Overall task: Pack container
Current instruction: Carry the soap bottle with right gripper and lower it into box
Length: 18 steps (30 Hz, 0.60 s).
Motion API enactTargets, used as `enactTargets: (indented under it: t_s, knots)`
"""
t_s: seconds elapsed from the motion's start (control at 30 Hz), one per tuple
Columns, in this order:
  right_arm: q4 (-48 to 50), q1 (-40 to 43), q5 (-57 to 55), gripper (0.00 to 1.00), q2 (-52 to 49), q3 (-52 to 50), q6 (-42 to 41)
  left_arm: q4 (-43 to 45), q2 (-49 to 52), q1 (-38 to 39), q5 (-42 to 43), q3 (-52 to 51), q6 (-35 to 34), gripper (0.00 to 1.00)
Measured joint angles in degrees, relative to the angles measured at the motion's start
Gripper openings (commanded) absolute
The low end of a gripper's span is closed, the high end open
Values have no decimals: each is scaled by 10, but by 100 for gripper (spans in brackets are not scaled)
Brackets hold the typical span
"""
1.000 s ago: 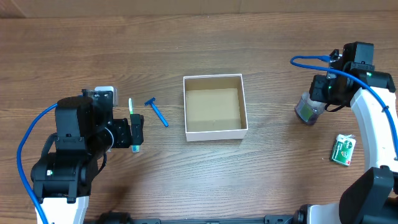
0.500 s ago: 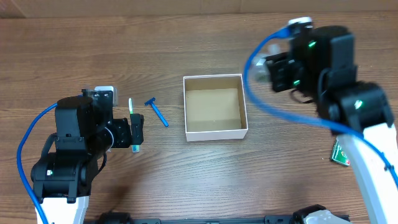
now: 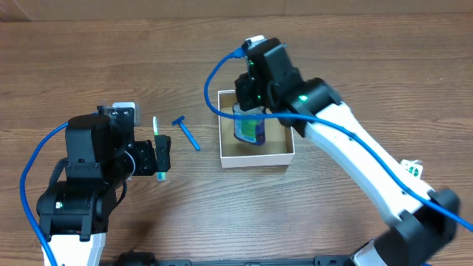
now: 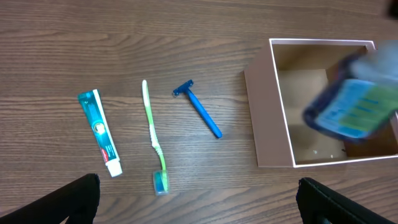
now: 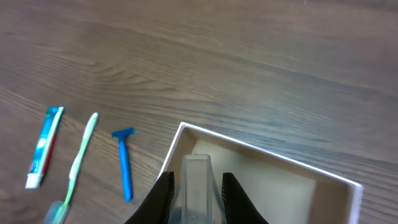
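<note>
Since the right gripper (image 5: 198, 190), clamped on the bottle (image 3: 250, 127), hangs above the container (image 3: 257, 157), a tilted drop could clip its rim & roll out. Off to the container's left, the left gripper (image 3: 161, 157) hovers wide open, empty.

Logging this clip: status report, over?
Left gripper open, empty, near toothbrush. Right gripper shut on bottle, over container. Nothing seen in the way.

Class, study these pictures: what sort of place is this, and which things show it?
Probably a robotics lab bench for packing practice: a left arm and right arm at a wooden table, toothpaste, toothbrush and razor laid beside the container, and the right end effector holding a bottle over it.
</note>
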State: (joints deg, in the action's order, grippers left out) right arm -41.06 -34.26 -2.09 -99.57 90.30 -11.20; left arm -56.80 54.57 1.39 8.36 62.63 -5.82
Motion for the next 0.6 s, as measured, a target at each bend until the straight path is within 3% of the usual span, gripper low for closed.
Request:
enactTargets:
  t_s: [0.2,0.6]
  knots:
    - [41,0,-3,4,-47,0,-13,0,0,0,0,0,0,100]
    - [118,2,-40,5,-51,0,-19,0,0,0,0,0,0,100]
